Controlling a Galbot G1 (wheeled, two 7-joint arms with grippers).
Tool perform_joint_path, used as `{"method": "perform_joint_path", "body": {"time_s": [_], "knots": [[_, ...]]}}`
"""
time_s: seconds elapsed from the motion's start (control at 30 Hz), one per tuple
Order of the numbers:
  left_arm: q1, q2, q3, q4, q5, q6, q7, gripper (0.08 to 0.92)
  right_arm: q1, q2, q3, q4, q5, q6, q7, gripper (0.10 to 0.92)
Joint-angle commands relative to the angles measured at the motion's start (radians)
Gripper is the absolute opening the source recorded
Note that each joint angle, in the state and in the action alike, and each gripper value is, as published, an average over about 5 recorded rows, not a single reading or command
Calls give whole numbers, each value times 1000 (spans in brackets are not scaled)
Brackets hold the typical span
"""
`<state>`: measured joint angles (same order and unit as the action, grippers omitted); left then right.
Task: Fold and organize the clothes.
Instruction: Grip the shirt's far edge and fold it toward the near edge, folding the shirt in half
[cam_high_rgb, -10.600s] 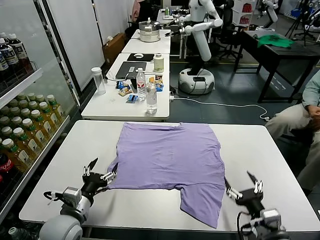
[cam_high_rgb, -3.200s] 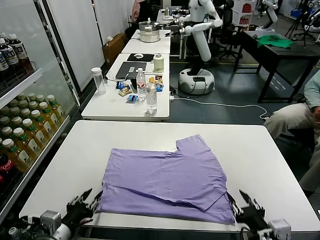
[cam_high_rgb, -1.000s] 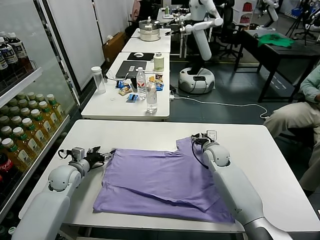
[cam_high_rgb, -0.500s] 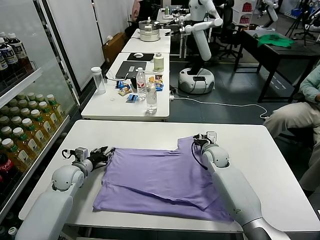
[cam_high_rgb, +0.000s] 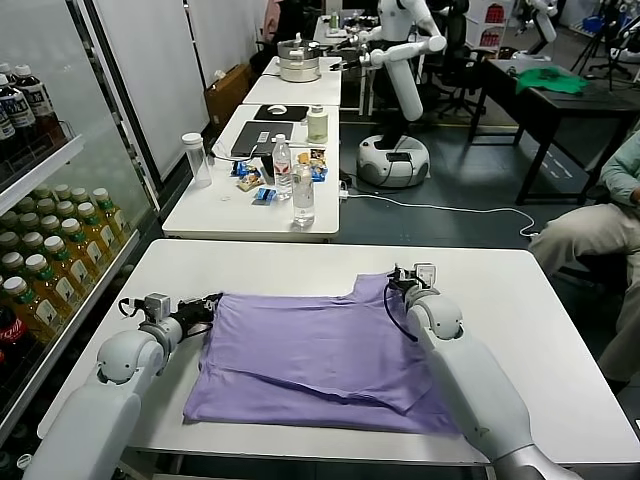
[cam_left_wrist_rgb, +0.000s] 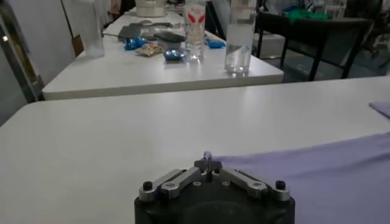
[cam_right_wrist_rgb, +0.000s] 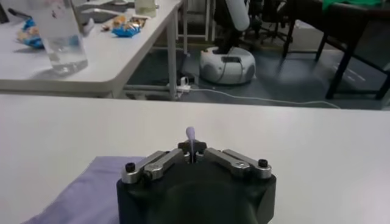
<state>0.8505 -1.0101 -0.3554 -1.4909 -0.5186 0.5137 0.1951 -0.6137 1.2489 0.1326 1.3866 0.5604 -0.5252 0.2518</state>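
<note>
The T-shirt lies partly folded on the table; the left gripper is clenched on its far left corner and the right gripper on its far right sleeve tip. Lift both corners evenly, keep the far edge taut, and carry it toward the near hem without dragging the lower layers.

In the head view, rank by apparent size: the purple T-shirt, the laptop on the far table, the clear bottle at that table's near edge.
1. Purple T-shirt, by far.
2. Laptop.
3. Clear bottle.
Laptop and bottle are close; the laptop sits farther back, so treat that order as unsure.
</note>
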Motion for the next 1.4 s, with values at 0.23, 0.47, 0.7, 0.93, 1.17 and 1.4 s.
{"method": "perform_joint_path", "body": {"time_s": [0.23,0.47,0.7,0.93,1.17,1.4], "knots": [[248,37,-108,-250,-79,-30,-19,85,-357,-209,119,546,79,-52,23,116],[292,37,-138,-258,-74,-54,-22,85,-501,-219,187,623,63,-51,11,116],[327,41,-144,-314,-73,-55,-24,85,-567,-215,219,655,35,-48,-1,116],[351,56,-149,-339,-76,-53,-21,85,-589,-230,246,666,32,-49,-10,116],[362,63,-156,-345,-59,1,-1,85,-606,-238,246,675,29,-52,-3,116],[371,65,-155,-346,58,66,26,85,-644,-238,241,680,8,-53,1,116]]}}
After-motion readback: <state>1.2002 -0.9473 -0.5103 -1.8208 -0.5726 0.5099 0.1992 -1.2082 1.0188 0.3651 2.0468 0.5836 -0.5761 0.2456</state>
